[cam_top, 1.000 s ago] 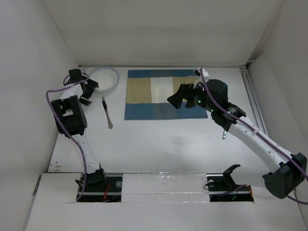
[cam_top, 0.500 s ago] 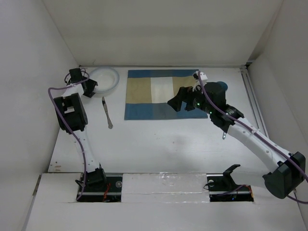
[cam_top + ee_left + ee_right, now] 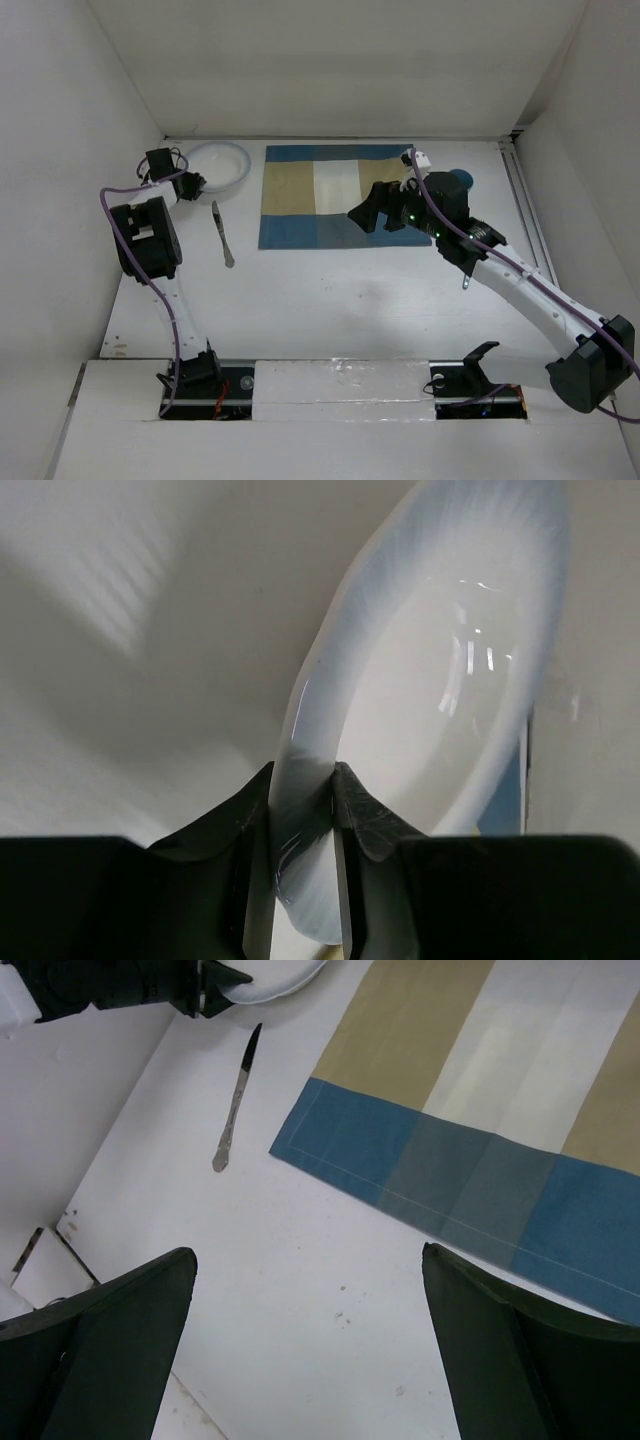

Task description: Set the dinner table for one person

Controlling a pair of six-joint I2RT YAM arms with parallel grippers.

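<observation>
Left claw [image 3: 300,810] pinches the plate [image 3: 440,680] by its rim, just left of the placemat [image 3: 335,195] on the dinner table [image 3: 330,290]. Right claw [image 3: 362,212] hangs open over the placemat. We read this as plate pickup. Next: lift clear, carry right, centre it on the placemat.

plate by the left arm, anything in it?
Nothing seen: the plate is bare and glossy inside. The left gripper pinches its near rim, so that bit of the rim is covered.
</observation>
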